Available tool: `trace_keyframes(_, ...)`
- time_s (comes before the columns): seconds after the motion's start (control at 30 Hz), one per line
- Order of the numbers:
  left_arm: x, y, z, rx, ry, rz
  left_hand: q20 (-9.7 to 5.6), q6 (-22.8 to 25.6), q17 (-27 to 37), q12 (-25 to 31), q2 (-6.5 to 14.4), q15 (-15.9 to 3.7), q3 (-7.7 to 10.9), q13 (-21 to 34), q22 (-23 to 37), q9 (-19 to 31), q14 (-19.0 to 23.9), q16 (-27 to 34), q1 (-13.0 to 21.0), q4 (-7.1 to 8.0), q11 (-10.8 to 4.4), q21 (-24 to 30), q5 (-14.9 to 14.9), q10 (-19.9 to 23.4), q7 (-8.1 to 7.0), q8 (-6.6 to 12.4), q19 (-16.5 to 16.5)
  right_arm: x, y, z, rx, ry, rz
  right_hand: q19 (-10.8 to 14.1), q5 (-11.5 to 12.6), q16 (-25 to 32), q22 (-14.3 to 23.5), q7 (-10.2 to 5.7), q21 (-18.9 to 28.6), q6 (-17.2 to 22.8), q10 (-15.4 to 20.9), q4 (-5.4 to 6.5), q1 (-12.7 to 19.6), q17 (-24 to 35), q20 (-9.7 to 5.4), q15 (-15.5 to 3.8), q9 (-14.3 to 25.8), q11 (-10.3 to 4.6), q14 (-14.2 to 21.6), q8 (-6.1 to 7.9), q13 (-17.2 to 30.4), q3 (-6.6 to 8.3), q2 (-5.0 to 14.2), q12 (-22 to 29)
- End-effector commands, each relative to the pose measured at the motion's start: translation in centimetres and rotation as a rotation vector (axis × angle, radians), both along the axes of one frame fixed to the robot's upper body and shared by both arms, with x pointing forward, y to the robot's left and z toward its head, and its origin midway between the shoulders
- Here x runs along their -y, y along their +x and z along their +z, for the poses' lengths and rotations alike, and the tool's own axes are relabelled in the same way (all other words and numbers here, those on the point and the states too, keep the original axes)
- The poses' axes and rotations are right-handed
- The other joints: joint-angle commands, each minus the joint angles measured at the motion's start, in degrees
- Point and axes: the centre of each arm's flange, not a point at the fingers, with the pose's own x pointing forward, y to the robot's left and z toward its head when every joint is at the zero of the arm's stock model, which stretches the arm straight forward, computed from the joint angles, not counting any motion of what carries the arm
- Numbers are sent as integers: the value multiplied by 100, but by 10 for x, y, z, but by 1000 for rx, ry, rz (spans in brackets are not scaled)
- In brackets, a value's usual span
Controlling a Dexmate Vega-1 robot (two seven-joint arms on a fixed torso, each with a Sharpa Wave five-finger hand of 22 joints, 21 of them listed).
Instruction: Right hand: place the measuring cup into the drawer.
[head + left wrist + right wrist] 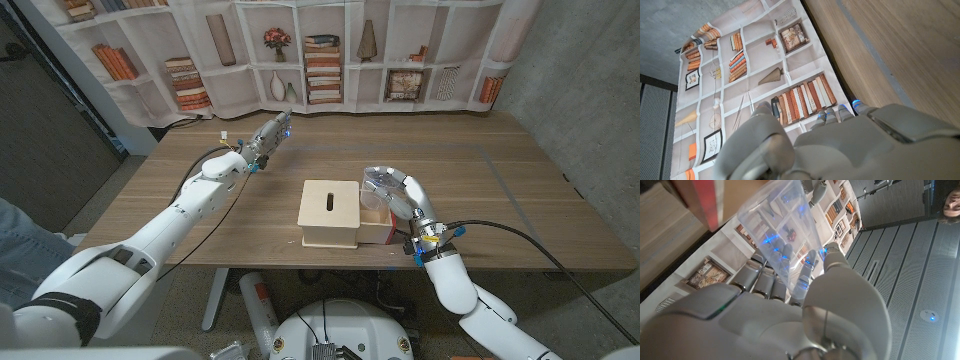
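Our right hand (400, 192) grips the clear measuring cup (378, 181), fingers wrapped around its wall, just above the open drawer (376, 226) beside the wooden box (331, 212). We should lower it squarely inside before letting go, we judge.

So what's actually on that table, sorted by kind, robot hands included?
Wooden boxes with a drawer: 1
Clear measuring cups: 1, held by the right hand over the open drawer
Robot hands: 2, left hand and right hand
Total: 4
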Motion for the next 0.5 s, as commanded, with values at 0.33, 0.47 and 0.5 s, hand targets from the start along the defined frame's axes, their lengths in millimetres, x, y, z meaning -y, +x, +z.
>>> trace_keyframes(0.33,5,-1,-1,-4,9,-6,33,18,34,19,40,1,-19,13,35,20,-271,-11,24,-3,-12,-9,-7,-37,5,17,-326,-1,-2,-12,-21,28,0,-31,22,-33,10,-16,-28,13,617,108,123,35,-542,-637,25,-554,56,-8,12,185,207,-20)
trace_keyframes(0.47,4,-2,-2,-5,5,-6,31,12,34,19,41,4,-22,13,35,20,-269,-10,25,-3,-16,-9,-8,-36,-6,15,-328,-2,-1,-11,-23,23,3,-60,17,-60,9,13,-39,-121,479,112,91,34,-528,-624,-14,-514,12,-99,5,180,176,-90)
trace_keyframes(0.5,4,-2,-3,-5,4,-6,33,13,34,20,41,5,-22,13,35,20,-270,-10,25,-3,-19,-8,-8,-35,-7,15,-326,-2,-1,-11,-22,18,3,-92,17,-71,8,16,-52,-180,465,114,73,34,-516,-607,-30,-509,-10,-139,-11,173,156,-110)
